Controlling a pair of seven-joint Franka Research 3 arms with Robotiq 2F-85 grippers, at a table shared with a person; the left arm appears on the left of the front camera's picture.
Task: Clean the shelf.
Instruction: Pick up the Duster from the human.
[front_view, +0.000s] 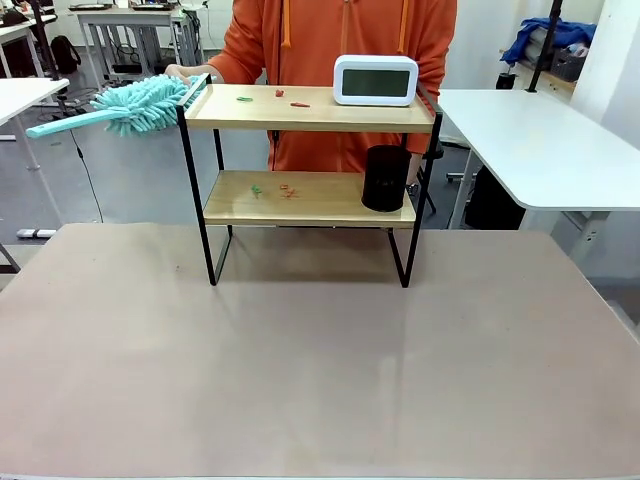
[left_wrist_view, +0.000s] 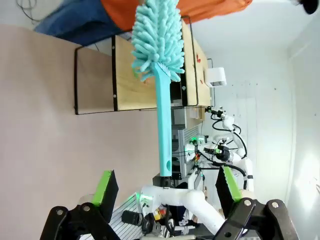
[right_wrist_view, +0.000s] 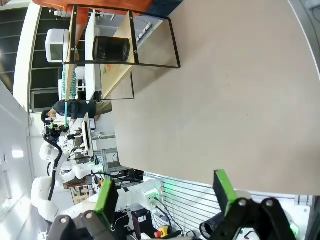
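The shelf (front_view: 310, 112) stands at the table's far side, two wooden boards in a black frame. Small red and green scraps (front_view: 290, 103) lie on the top board, and more scraps (front_view: 286, 191) on the lower one. A person in an orange top behind it holds a teal duster (front_view: 140, 105) at the shelf's left end. In the left wrist view the duster (left_wrist_view: 156, 37) hangs before the shelf (left_wrist_view: 130, 92), handle pointing toward my open left gripper (left_wrist_view: 166, 192), which holds nothing. My right gripper (right_wrist_view: 165, 195) is open and empty, well back from the shelf (right_wrist_view: 114, 75).
A white clock (front_view: 375, 80) sits on the top board at the right. A black cylinder (front_view: 385, 178) stands on the lower board's right end. The brown table (front_view: 320, 360) stretches wide in front. White tables (front_view: 540, 140) flank the sides.
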